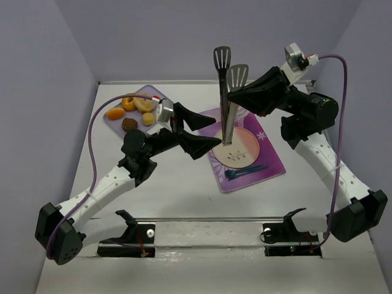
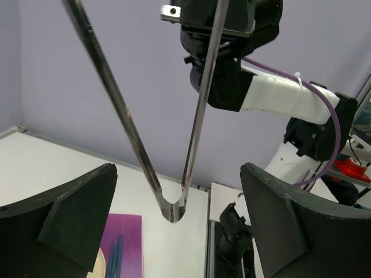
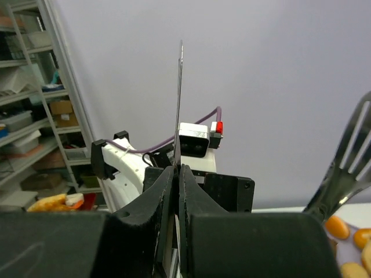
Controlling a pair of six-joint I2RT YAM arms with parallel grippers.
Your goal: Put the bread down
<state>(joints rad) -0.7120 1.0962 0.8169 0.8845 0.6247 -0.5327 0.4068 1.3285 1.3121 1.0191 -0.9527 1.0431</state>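
The bread (image 1: 129, 124) is a dark brown lump on a lavender board (image 1: 160, 93) at the back left, among other food pieces. My right gripper (image 1: 231, 95) is shut on one arm of the metal tongs (image 1: 225, 104) and holds them upright, spatula ends up, hinge end over a plate (image 1: 251, 139). In the right wrist view the gripper (image 3: 179, 169) pinches the thin tong arm (image 3: 179, 98). My left gripper (image 1: 215, 131) is open, its jaws on either side of the tongs' hinge end (image 2: 172, 209) without touching it; it is empty (image 2: 177, 194).
On the board lie a pale bagel (image 1: 146, 105), orange pieces (image 1: 115, 113) and a small yellow piece (image 1: 149, 119). The plate sits on a purple mat (image 1: 269, 160) with a blue utensil (image 1: 245, 173). Grey walls enclose the table.
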